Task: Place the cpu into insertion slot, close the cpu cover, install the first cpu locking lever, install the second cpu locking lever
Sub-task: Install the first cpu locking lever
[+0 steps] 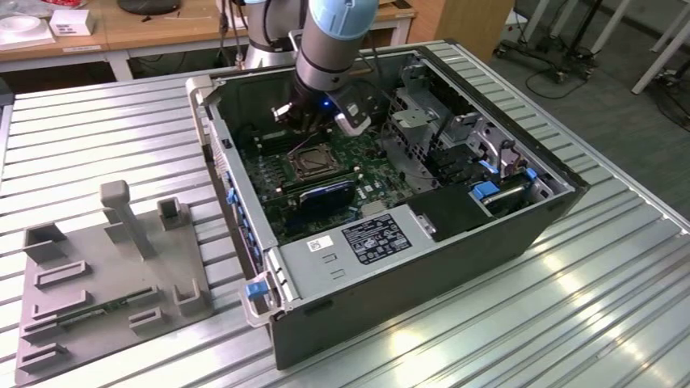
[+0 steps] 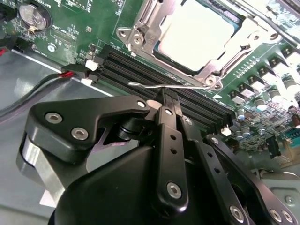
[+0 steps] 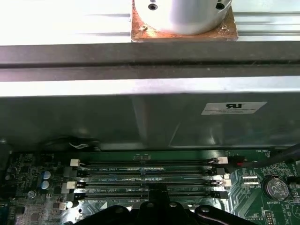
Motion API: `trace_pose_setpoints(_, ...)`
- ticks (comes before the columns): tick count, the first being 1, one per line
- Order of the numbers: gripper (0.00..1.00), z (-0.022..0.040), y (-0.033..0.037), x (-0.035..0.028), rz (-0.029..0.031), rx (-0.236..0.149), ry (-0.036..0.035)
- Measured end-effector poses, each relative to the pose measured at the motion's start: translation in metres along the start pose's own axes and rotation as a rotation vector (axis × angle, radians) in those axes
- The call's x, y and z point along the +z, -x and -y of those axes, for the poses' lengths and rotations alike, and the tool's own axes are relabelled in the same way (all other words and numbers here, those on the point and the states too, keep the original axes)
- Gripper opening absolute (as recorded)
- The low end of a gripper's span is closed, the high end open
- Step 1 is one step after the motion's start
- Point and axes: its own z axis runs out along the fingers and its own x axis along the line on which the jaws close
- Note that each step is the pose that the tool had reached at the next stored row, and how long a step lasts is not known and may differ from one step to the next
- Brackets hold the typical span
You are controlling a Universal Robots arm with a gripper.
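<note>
Right now my claw (image 2: 167,96) sits low inside the computer case (image 1: 431,267), fingers together, tip touching a thin wire locking lever (image 2: 159,86) beside the memory slots (image 2: 154,75). Upper right of second wrist view: cpu (image 2: 197,33) seated in the insertion slot (image 2: 140,33), cpu cover (image 2: 234,54) down around it.

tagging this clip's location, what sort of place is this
Probably a robotics lab or workshop: an open computer case lies on a ribbed metal table, a grey fixture plate sits beside it, and wooden benches stand behind.
</note>
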Motion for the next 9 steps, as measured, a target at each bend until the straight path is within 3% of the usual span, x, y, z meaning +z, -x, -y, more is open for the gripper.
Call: trace_pose_setpoints(9,0.11,0.0005,0.0075,0.0018,0.0001,0.000,-0.0013)
